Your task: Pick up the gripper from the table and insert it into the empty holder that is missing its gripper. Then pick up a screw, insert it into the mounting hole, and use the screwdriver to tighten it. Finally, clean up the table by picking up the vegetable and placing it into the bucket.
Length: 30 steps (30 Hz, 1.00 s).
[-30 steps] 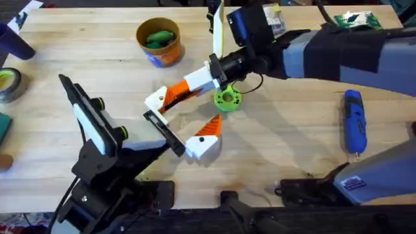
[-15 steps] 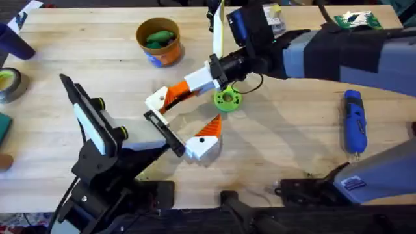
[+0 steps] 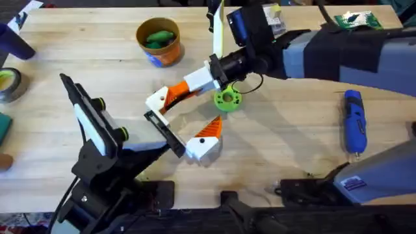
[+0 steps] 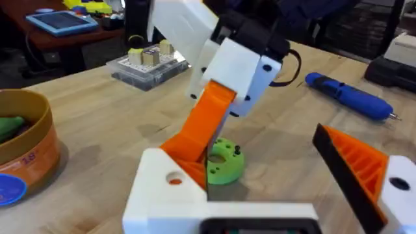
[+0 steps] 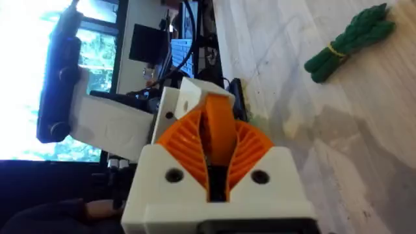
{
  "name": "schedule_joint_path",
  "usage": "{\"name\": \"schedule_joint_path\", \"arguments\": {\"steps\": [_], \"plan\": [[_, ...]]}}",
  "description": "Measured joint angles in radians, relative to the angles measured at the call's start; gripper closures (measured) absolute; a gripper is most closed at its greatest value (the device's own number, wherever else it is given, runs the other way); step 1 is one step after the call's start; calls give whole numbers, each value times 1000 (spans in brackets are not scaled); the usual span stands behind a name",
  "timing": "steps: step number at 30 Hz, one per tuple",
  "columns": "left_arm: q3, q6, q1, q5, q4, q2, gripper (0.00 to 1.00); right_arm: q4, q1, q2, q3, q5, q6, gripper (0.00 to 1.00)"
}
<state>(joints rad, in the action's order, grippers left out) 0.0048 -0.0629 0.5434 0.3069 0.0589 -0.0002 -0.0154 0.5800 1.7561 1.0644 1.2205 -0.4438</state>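
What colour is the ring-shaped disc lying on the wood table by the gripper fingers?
Lime green ring disc, clearest in the overhead view; the left wrist view shows it too.

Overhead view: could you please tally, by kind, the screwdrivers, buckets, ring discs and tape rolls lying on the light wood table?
Blue cylindrical electric screwdriver: 1
Round orange-tan bucket: 1
Lime green ring disc: 1
Grey tape roll: 1
Total: 4
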Motion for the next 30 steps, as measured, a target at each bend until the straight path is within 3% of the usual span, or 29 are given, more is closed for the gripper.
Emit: {"name": "schedule_joint_path", "arguments": {"steps": [5, 9, 15, 26, 30], "plan": [[0, 3, 0, 2, -1, 0, 10, 0, 0, 0, 0, -1, 1, 849], [0, 3, 2, 13, -1, 0, 10, 0, 4, 0, 0, 0, 4, 732], [0, 3, 3, 22, -2, 0, 10, 0, 10, 0, 0, 7, 3, 654], [0, 14, 17, 93, -5, 0, 10, -5, 29, 0, 0, 41, -2, 526], [0, 20, 23, 121, -6, 0, 10, -6, 29, 0, 0, 42, -7, 415]]}}
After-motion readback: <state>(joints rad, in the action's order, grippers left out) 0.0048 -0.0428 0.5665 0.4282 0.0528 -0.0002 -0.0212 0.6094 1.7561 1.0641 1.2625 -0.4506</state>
